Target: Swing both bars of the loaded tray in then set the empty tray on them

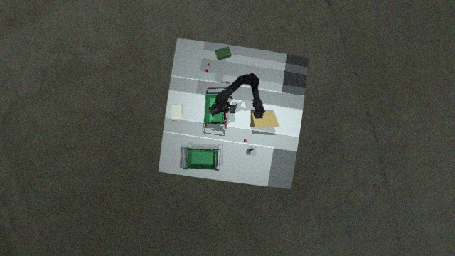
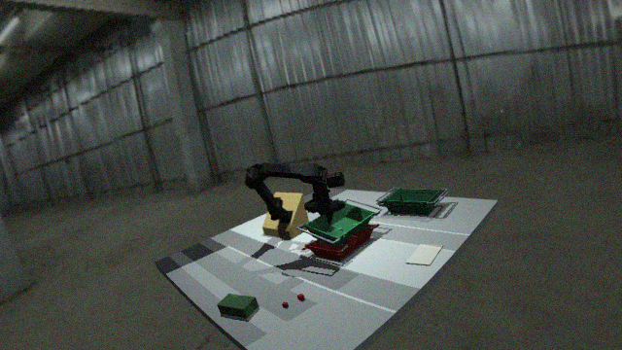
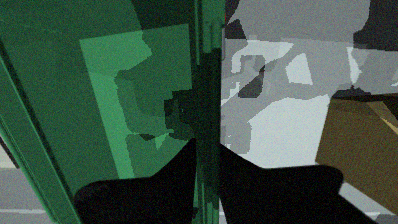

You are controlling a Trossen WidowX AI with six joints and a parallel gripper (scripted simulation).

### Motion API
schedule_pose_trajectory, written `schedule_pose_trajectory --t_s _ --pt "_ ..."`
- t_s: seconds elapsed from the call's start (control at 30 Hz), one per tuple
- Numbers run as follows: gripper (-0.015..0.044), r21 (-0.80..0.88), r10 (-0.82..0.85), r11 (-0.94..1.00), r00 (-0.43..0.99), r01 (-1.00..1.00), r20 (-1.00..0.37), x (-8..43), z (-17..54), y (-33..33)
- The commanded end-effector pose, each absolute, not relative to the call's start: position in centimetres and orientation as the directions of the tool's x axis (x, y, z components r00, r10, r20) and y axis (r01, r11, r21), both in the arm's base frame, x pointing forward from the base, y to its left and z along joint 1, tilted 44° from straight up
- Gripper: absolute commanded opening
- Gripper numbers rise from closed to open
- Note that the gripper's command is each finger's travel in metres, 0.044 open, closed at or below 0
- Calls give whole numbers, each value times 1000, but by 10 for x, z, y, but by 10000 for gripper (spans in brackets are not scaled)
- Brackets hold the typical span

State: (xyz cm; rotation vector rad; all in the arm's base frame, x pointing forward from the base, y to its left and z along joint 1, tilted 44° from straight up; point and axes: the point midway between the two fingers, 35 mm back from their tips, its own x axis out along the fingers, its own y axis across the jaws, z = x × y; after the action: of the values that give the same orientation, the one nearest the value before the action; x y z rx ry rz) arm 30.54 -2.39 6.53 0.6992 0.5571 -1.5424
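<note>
The green tray (image 1: 210, 119) (image 2: 351, 225) (image 3: 100, 105) hangs or rests above the red tray (image 2: 346, 252), seen from above as a thin red edge at its right side. My gripper (image 1: 225, 107) (image 2: 330, 219) (image 3: 201, 141) is shut on the green tray's long side wall nearest the arm's base. The green tray looks roughly level, its wire bars standing out at its ends. It covers the red tray's inside, so the load is hidden. The red tray's bars cannot be told apart from the green tray's wires, nor whether the green tray touches them.
Another green tray (image 1: 202, 158) (image 2: 415, 198) with wire bars stands apart. A tan wedge-like box (image 1: 264, 119) (image 2: 287, 209) (image 3: 352, 145) is beside the arm's base. A dark green block (image 1: 223, 53) (image 2: 238, 306), a cream slab (image 1: 176, 112) (image 2: 425, 255), a grey cylinder (image 1: 252, 151) and small red cubes (image 2: 300, 297) lie around.
</note>
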Motion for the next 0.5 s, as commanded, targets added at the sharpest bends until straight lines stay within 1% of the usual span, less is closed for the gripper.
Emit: schedule_pose_trajectory --t_s 0.0,0.37,0.4,0.47 --pt "0 38 -694 -105 -46 994 -718 301 63 -27" --pt "0 38 -694 -105 -46 994 -718 301 63 -27" --pt "0 56 -697 -93 -25 994 -716 305 65 -24" --pt "0 53 -697 -94 -28 994 -717 304 64 -25"
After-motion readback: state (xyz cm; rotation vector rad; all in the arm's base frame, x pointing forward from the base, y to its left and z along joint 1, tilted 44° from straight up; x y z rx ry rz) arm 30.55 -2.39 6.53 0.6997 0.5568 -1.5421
